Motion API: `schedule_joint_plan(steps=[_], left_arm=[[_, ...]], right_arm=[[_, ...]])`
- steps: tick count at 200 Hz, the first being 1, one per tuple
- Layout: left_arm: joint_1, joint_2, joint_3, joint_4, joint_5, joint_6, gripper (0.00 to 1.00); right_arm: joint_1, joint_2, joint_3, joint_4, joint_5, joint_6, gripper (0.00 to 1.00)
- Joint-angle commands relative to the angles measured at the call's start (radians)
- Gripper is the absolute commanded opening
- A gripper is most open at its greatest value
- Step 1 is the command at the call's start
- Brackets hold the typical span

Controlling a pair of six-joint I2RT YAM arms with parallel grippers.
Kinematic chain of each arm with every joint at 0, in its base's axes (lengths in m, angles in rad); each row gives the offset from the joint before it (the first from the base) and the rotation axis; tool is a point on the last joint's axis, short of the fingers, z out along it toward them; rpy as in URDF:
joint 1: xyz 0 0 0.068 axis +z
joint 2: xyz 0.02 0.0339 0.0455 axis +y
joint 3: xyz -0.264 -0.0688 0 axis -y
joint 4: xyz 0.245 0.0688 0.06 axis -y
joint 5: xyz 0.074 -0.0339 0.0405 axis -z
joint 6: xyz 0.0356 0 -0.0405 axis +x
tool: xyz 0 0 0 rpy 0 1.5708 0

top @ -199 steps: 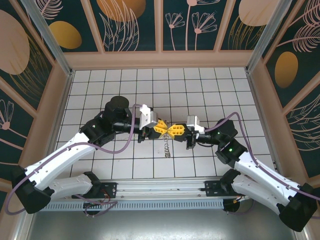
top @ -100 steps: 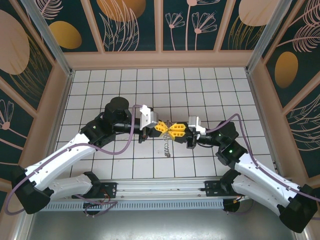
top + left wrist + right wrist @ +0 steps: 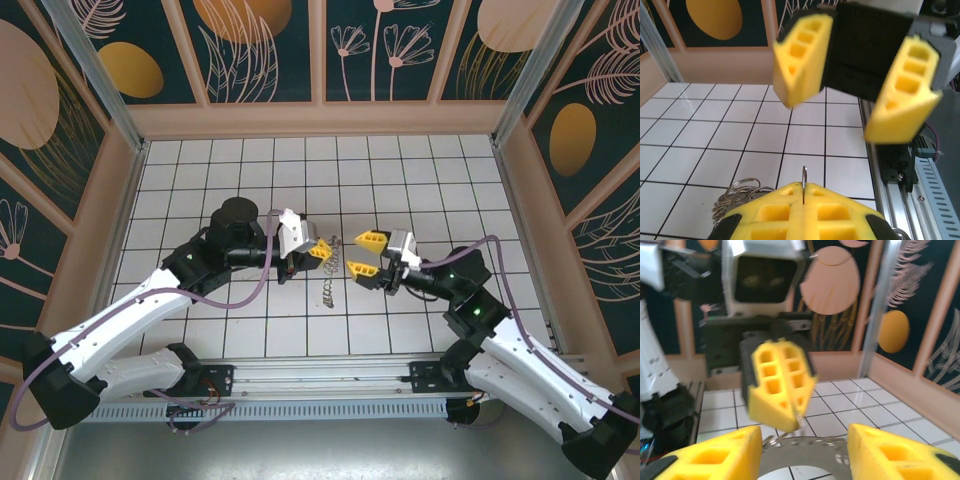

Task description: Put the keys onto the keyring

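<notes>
While my left end effector [image 3: 322, 250] clamps the keyring [image 3: 805, 452], my right end effector [image 3: 365, 253] stands apart; I judge threading needs a fresh grasp.

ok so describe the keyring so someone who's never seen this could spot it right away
Start at the white tiled floor and find where the two arms nearly meet at its middle. Right by the tip of the shut left gripper, on the side toward the arm bases and across from the open right gripper, is the keyring. It is the one dull grey metal thing there, fringed with thin wire loops.
</notes>
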Motion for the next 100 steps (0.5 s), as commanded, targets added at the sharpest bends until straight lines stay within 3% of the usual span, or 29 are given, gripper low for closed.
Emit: schedule_joint_plan(steps=[1, 51, 100], left_arm=[[0.002, -0.026, -0.044, 0.048, -0.041, -0.031, 0.0], [0.002, -0.066, -0.172, 0.138, -0.172, -0.116, 0.0], [0.002, -0.146, -0.317, 0.251, -0.373, -0.344, 0.0]], right_arm=[[-0.063, 0.053, 0.036, -0.054, 0.107, 0.082, 0.52], [-0.218, 0.261, 0.155, -0.172, 0.121, 0.167, 0.53], [-0.226, 0.609, 0.32, -0.277, 0.15, 0.201, 0.47]])
